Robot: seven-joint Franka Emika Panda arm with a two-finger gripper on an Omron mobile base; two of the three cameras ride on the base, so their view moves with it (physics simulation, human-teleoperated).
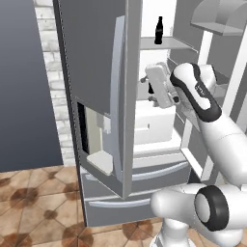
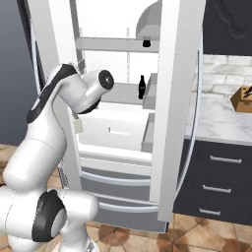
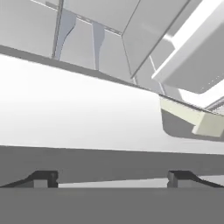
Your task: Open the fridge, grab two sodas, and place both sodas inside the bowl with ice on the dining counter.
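you are looking at the fridge [image 1: 96,62] with its right door swung wide, so the white interior is standing open to the arm, while the left door with the dispenser recess is partly open and being pushed wider. the end effector [image 3: 111,177] is reaching into the cavity at mid height, its two finger tips spread far apart with nothing between them, which suits a hand that is pushing the left door open from inside, not carrying a bottle. one soda [image 1: 158,30] is standing upright on an upper shelf [image 1: 169,43], above the hand and well apart from it. the second soda [image 2: 141,87] is standing upright on a lower shelf toward the right side; in the left base view a dark shape is peeking out just behind the hand, probably that same bottle, though you cannot tell for sure. judging from this, the lower bottle is the closer target. the room for moving is narrow: the inner edge of the left door is sitting just beside the wrist on one side, the door bins [image 2: 149,118] of the open door are lining the other, and a white drawer [image 2: 115,129] is lying below. the hand view is looking at the pale inner side of the left door, so the fingers are riding close to it.
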